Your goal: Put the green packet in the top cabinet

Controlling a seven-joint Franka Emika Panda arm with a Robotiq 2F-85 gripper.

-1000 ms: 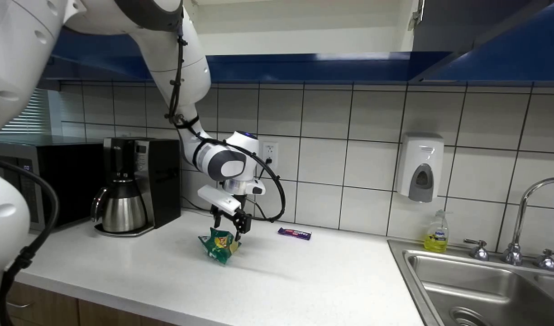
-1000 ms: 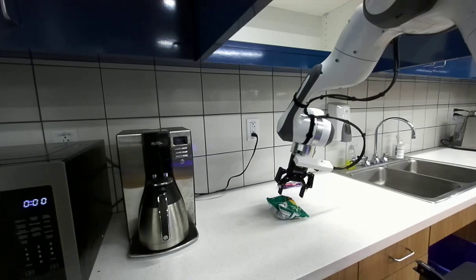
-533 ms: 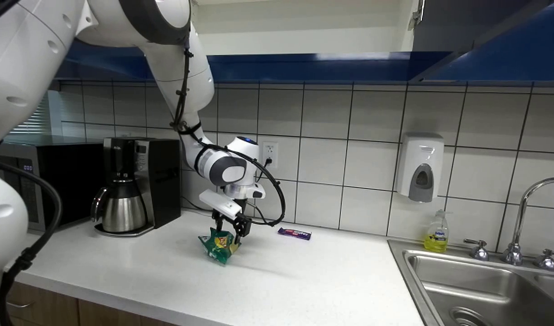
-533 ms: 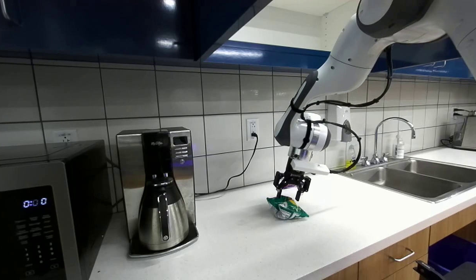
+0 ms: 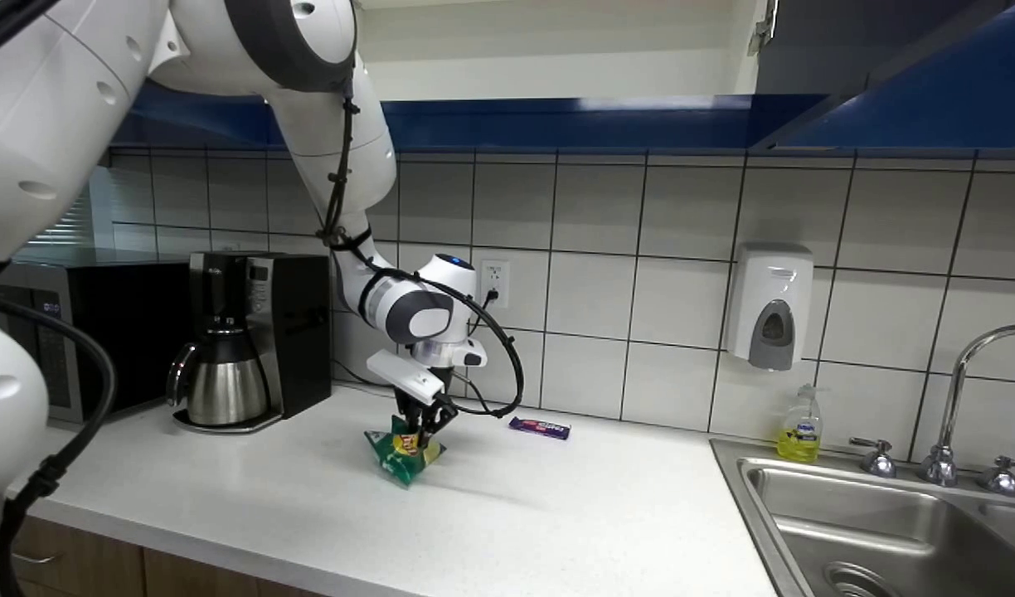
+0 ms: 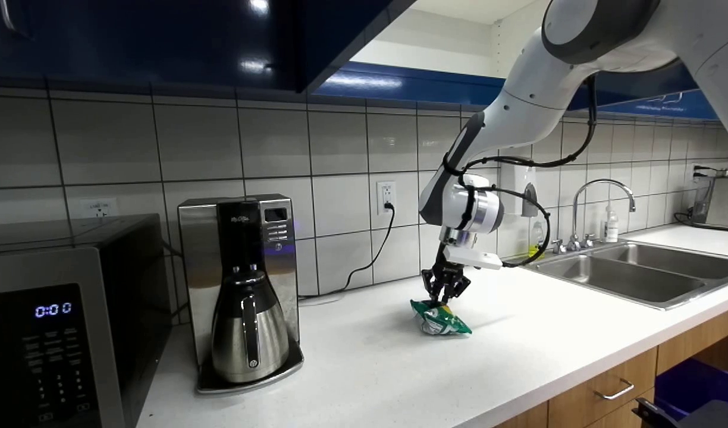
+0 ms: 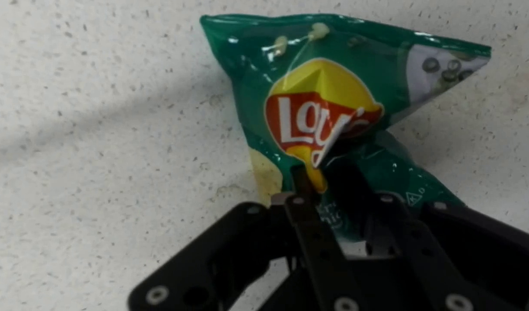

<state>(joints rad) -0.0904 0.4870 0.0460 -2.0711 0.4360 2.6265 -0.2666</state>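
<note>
The green packet point(image 5: 395, 460), a crumpled chip bag with a yellow and red logo, lies on the white counter in both exterior views. My gripper point(image 6: 440, 300) points down onto it from above. In the wrist view the fingers are drawn close together, and the packet point(image 7: 307, 112) is creased between them, its logo folded at the tips. Part of the packet's lower end is hidden behind the black fingers point(image 7: 303, 185). Above the counter, the top cabinet point(image 5: 557, 62) stands open, with a pale interior and a blue lower edge.
A purple-wrapped bar point(image 5: 539, 428) lies behind and to one side of the packet. The coffee maker point(image 6: 239, 238) and microwave point(image 6: 120, 285) stand along the counter. At the opposite end are the sink point(image 5: 735, 473) and a soap bottle point(image 5: 799, 427). A cord point(image 6: 382, 249) hangs by the wall.
My gripper has come down a little onto the packet, and its fingers have gone from wide apart to close together. The packet has shifted very slightly.
</note>
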